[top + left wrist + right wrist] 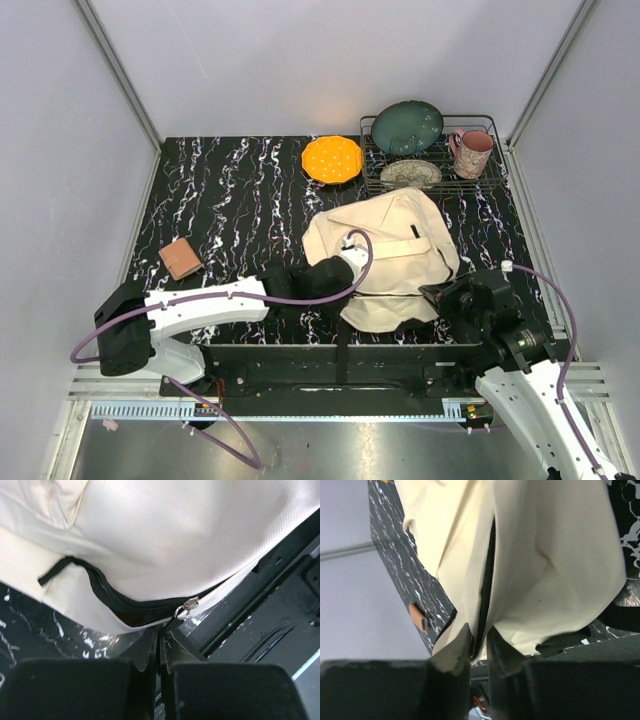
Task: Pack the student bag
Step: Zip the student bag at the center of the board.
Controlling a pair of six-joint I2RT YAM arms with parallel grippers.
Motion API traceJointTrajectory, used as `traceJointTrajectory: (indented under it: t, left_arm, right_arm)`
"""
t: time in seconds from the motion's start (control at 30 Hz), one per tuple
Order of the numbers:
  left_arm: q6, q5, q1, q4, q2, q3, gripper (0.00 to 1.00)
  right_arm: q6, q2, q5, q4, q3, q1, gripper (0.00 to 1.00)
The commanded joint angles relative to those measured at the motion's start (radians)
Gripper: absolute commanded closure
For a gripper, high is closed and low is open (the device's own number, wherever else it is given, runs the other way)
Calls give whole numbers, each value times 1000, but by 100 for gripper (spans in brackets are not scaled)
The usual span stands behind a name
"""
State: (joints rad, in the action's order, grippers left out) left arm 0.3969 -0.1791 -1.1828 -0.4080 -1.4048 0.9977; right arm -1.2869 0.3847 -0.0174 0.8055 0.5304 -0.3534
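Student bag (pixel 395 255), left hand (pixel 160 639) pinching zipper pull (pixel 181 612)

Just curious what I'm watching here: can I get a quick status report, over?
Left claw shut on zipper pull. Right claw pinching near edge of student bag. Brown book apart on table, unpacked; no obstruction seen.

Seemingly a robot lab's test cell rather than a real kitchen; plain pale walls (pixel 60 150) framed by bare aluminium rails (pixel 118 70) box in a black marbled counter (pixel 230 190); a white left arm (pixel 200 305) and right arm (pixel 535 395) are bolted to a mounting rail (pixel 300 409) at its near edge, trailing purple cables (pixel 372 258); household things lie about: a dish rack (pixel 480 118), a green plate (pixel 408 127), an orange plate (pixel 332 159), a mug (pixel 472 152), a bag (pixel 400 250).
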Motion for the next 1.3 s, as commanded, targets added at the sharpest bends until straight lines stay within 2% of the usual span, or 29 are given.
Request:
traceJointTrajectory:
  t: [0.0, 0.03, 0.07, 0.17, 0.3, 0.53, 0.7, 0.83, 1.0, 1.07, 1.17, 1.2, 1.27]
  left_arm:
    - [-17, -42, 38, -115, 49, -30, 100]
    - [-16, -13, 37, -103, 50, -24, 100]
    - [-16, 27, 32, -72, 50, -18, 100]
    - [-21, 32, -7, -58, 20, 44, 100]
    - [-16, 55, -58, -55, -68, 151, 100]
    - [-20, 78, -112, -49, -187, 317, 100]
    - [-24, 115, -150, -32, -246, 383, 100]
    - [-30, 130, -175, -34, -284, 453, 100]
    - [-35, 151, -186, -34, -287, 447, 100]
    - [-36, 156, -190, -29, -278, 429, 100]
    - [-27, 147, -195, -20, -258, 384, 100]
    - [-26, 142, -195, -18, -250, 366, 100]
    - [-23, 124, -195, -17, -243, 352, 100]
  right_arm:
    - [43, -27, 128, -31, 23, 14, 68]
    - [49, -24, 96, -32, 28, 14, 60]
    - [47, -21, 76, -29, 36, 14, 41]
    - [35, -3, 20, 9, 55, 13, 31]
    - [0, -18, -71, 108, 57, 14, 29]
    - [-135, -167, -163, 228, 23, 14, 28]
    - [-215, -219, -190, 198, -35, 13, 28]
    - [-224, -182, -159, 175, -50, 14, 28]
    - [-230, -156, -113, 89, -59, 14, 30]
    - [-230, -150, -102, 74, -63, 14, 33]
    - [-216, -141, -95, 57, -60, 14, 59]
    - [-207, -139, -92, 60, -55, 14, 74]
    - [-197, -145, -66, 80, -35, 14, 87]
